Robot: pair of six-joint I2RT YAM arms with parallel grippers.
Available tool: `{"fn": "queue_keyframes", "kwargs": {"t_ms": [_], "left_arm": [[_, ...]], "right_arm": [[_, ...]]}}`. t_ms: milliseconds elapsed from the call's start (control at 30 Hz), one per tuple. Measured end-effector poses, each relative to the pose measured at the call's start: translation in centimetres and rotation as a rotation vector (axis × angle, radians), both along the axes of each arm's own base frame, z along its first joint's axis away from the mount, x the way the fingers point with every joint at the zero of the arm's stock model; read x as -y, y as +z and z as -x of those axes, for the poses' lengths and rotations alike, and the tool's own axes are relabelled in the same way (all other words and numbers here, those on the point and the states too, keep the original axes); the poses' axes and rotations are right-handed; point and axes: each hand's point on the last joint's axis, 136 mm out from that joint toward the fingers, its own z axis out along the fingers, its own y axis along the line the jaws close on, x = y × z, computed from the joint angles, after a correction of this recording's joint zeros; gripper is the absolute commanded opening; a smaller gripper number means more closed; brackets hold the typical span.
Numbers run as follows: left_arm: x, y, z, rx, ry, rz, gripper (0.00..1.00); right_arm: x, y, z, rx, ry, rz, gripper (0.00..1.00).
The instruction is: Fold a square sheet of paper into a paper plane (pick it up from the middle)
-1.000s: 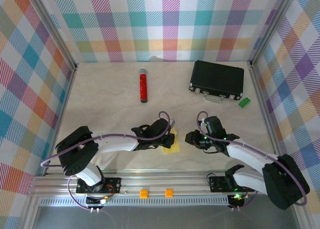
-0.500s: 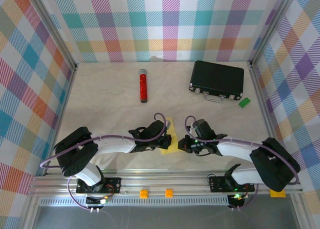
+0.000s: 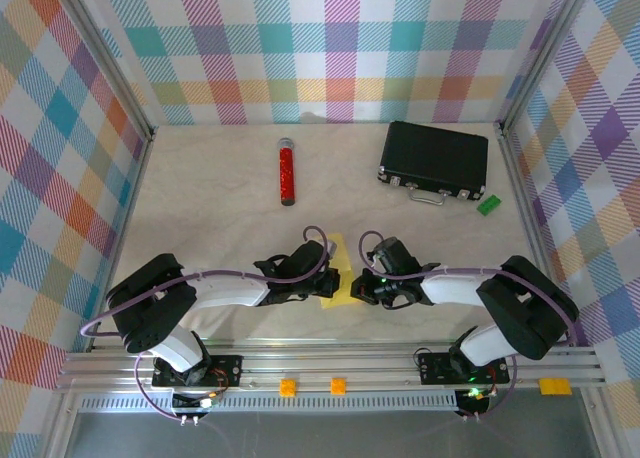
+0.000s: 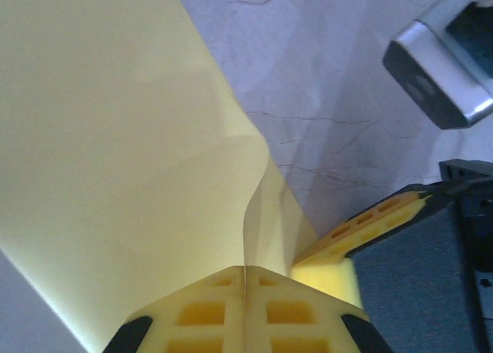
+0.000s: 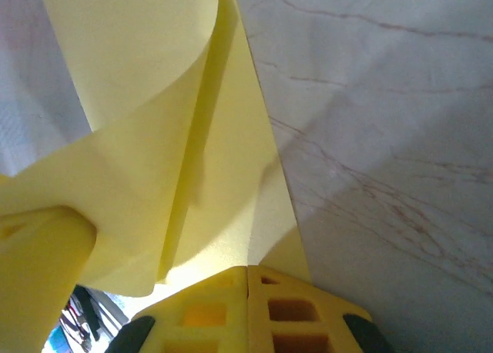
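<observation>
Left hand (image 3: 322, 281): its jaws are closing fully, the two yellow pads are pressing together, and a crease of the sheet of paper (image 3: 337, 248) is running into the seam between them in the left wrist view (image 4: 245, 280).
Right hand (image 3: 364, 287): it is gripping just as narrowly, with its pads meeting and pinching the sheet's lower edge in the right wrist view (image 5: 246, 276).
Hands together: they are facing each other from the sheet's two sides, close together, and one right-hand pad (image 4: 370, 222) is reaching in just beside the left hand's grip.
Sheet of paper: it is bowing up between the two grips in a loose curl (image 5: 139, 60) rather than lying flat (image 4: 115, 137), and it is sitting near the middle of the surface's near edge.
Surface (image 3: 200, 208): it is carrying a red cylinder (image 3: 287, 173) and a black case (image 3: 435, 158) toward the far edge, with a green block (image 3: 489, 205) just beside the case near the right edge, all well apart from the hands.
</observation>
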Motion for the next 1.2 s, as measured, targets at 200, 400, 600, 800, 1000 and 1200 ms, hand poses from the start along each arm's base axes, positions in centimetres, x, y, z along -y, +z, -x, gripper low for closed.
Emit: {"fn": "queue_keyframes", "kwargs": {"t_ms": [200, 400, 600, 800, 1000, 1200], "left_arm": [[-0.9, -0.4, -0.6, -0.01, 0.022, 0.01, 0.01], [-1.6, -0.7, -1.1, -0.01, 0.04, 0.026, 0.02], [-1.9, -0.9, -1.4, 0.002, 0.037, 0.018, 0.02], [-2.3, -1.0, -1.7, 0.03, 0.042, -0.007, 0.02], [-2.5, -1.1, -1.9, 0.046, 0.043, -0.02, 0.02], [-2.7, -2.0, -1.9, 0.042, 0.032, -0.05, 0.03]], "right_arm": [[0.1, 0.0, -0.1, 0.01, 0.005, 0.007, 0.0], [0.2, 0.0, -0.1, 0.022, 0.008, 0.014, 0.0], [0.2, 0.0, -0.1, 0.027, 0.007, 0.022, 0.0], [0.3, 0.0, -0.2, 0.027, 0.004, 0.026, 0.0], [0.3, 0.0, -0.2, 0.027, 0.004, 0.027, 0.0], [0.3, 0.0, -0.2, 0.028, 0.006, 0.028, 0.0]]}}
